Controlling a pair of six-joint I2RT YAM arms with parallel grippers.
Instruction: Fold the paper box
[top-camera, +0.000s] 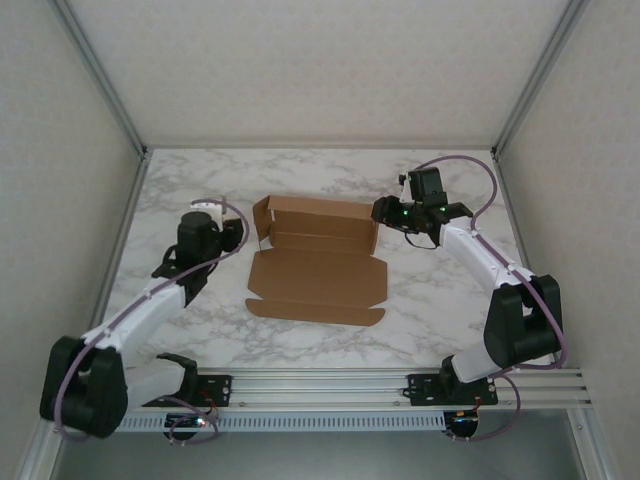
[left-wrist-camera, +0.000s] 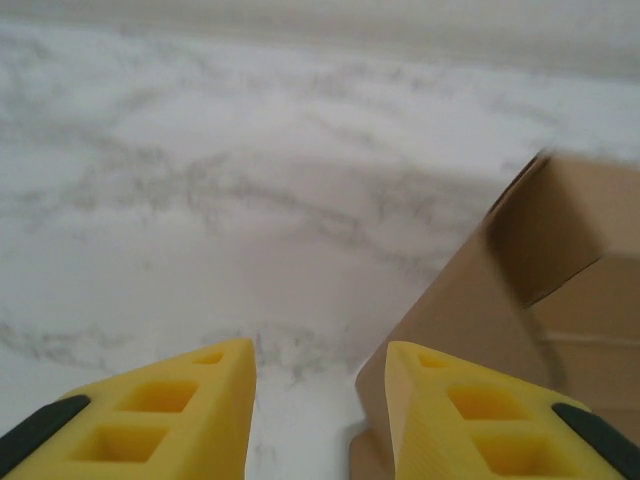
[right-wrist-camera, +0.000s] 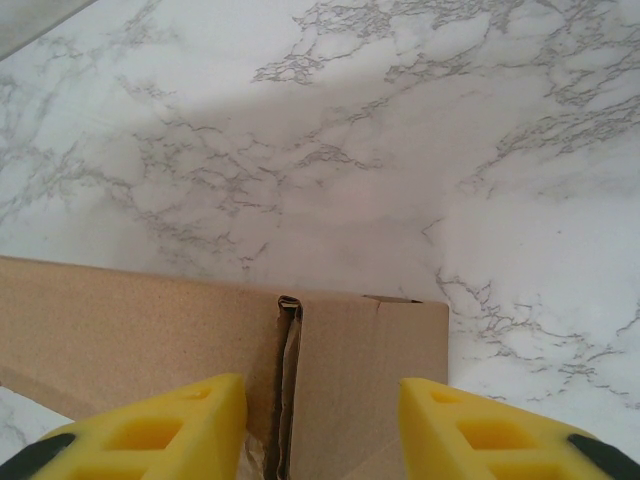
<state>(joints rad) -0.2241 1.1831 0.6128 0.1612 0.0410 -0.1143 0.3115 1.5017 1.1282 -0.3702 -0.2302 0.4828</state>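
On the bench we had the paper box partly folded, left fingers and right fingers both apart.

I'm holding left gripper by the paper box, at its left wall, & right gripper at its rear-right corner; front flap's lying flat.

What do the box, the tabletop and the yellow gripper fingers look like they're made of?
The paper box looks like matte brown cardboard: unprinted, with creases and cut edges. The tabletop is white with grey veins, marble or a marble-print laminate; I can't tell. The fingers look like yellow moulded plastic with square recesses.
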